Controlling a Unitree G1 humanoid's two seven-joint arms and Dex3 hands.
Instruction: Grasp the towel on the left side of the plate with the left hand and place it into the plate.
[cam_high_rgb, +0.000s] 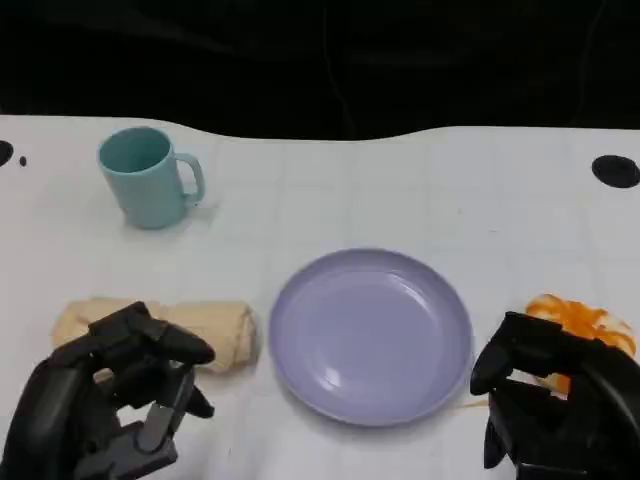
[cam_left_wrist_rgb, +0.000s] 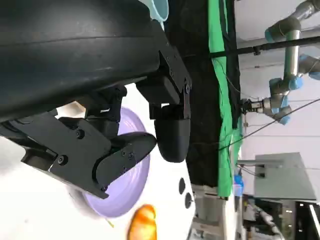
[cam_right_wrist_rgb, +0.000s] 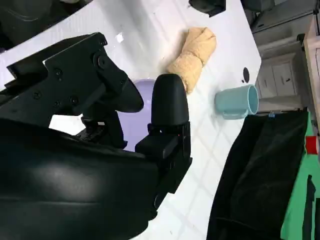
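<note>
Beige towel (cam_high_rgb: 215, 332) lies left of the plate (cam_high_rgb: 370, 335), ungrasped; left robot hand (cam_high_rgb: 120, 395) hovers barely open at its near edge, approaching. Next: lower, close.

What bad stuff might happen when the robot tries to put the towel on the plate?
The left robot hand hovers over the near end of the rolled towel, so grabbing there might let the roll unroll or droop and drag. The towel lies close to the purple plate, so a low carry might bump the rim and push the plate toward the orange thing by the right robot hand.
</note>
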